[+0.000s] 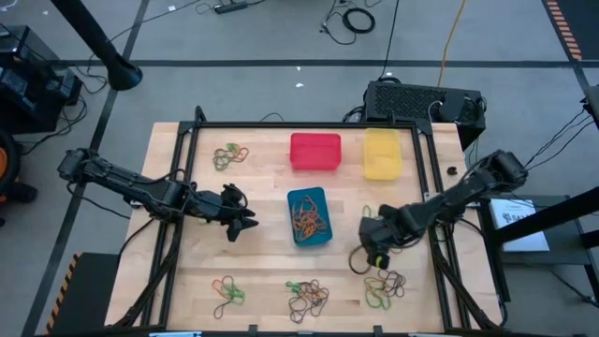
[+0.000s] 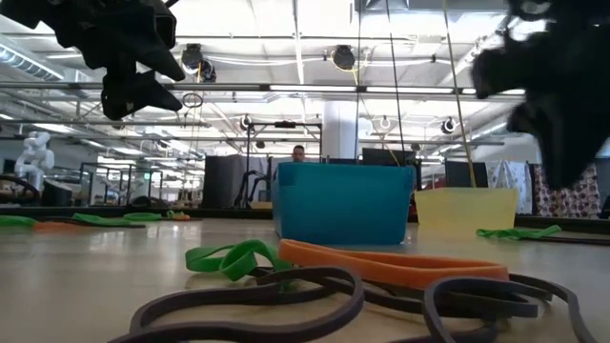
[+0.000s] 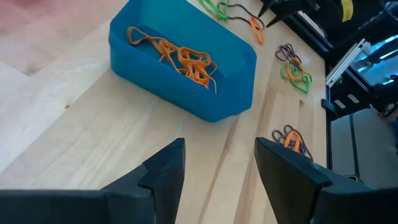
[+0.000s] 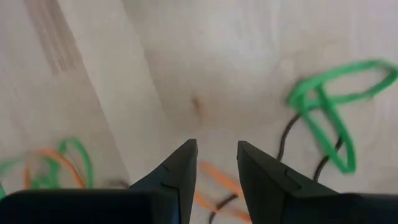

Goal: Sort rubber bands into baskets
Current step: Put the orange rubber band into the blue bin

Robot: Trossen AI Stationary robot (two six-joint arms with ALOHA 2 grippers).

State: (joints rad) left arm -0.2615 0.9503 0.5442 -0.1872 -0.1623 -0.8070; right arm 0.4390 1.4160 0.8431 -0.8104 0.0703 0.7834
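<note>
Low view puts limp, featherlight rubber bands nearest on the worktop, best pinched on a raised strand, with the right gripper fingers open just above an orange one at lower right, the left gripper open beside the blue basket.

Seen from above, the wooden table carried three baskets: the red basket and yellow basket stood side by side at the far edge, and the blue basket sat mid-table with orange rubber bands inside. Loose band clusters lay along the near edge. The left gripper hung left of the blue basket; the right gripper hovered to its right, its fingers perhaps slightly parted.
</note>
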